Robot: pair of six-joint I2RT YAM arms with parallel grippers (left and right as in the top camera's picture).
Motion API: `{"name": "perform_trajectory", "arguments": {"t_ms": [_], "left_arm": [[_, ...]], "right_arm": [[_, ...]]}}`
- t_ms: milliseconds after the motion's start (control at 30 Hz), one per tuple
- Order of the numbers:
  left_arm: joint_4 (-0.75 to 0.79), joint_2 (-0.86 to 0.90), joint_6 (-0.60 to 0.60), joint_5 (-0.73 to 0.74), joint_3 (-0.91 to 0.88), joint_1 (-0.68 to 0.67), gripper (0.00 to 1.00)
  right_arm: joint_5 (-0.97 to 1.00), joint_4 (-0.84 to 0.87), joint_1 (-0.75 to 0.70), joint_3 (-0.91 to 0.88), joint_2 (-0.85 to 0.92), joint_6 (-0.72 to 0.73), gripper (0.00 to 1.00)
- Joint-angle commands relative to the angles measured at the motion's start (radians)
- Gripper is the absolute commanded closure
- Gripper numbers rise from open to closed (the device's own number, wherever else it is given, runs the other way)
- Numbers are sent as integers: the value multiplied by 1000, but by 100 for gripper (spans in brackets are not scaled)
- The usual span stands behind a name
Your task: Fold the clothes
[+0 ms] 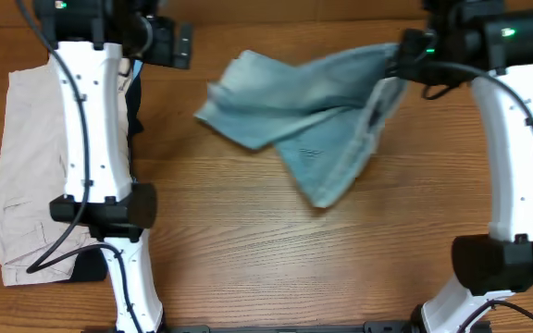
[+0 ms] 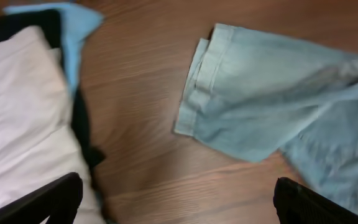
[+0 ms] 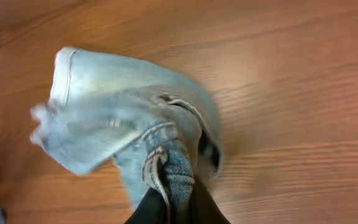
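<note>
Right jaws are gripping bunched, faded light-blue denim shorts (image 3: 98,118).
Left jaws are standing wide open over the brown wooden tabletop (image 2: 142,93), beside folded beige cargo shorts (image 2: 17,124).

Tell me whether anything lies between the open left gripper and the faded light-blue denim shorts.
Nothing visible does. Only bare wooden table lies between the left gripper and the faded light-blue denim shorts. The beige shorts sit off to one side, and the right gripper grips the denim's other end.
</note>
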Motion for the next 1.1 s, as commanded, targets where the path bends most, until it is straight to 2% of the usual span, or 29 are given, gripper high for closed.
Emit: {"name": "perform_trajectory", "arguments": {"t_ms": [0,233,433,767,1067], "left_arm": [[-1,-8,54,69,-14,-106,0],[64,-8,135,67,-188,-354,0],[220,-8,200,68,-413,-514,0],[433,-8,272,150,-717,-669,0],[616,-8,351,109,-902,-801,0]], "right_arm": [[-79,20,-74,-58,-5,-43,96],[-123,89,-164,-199,-4,-72,95],[-124,126,-223,-229,-4,-72,94],[-123,134,-287,-229,-4,-92,91],[-123,134,-287,-229,-4,-92,89]]}}
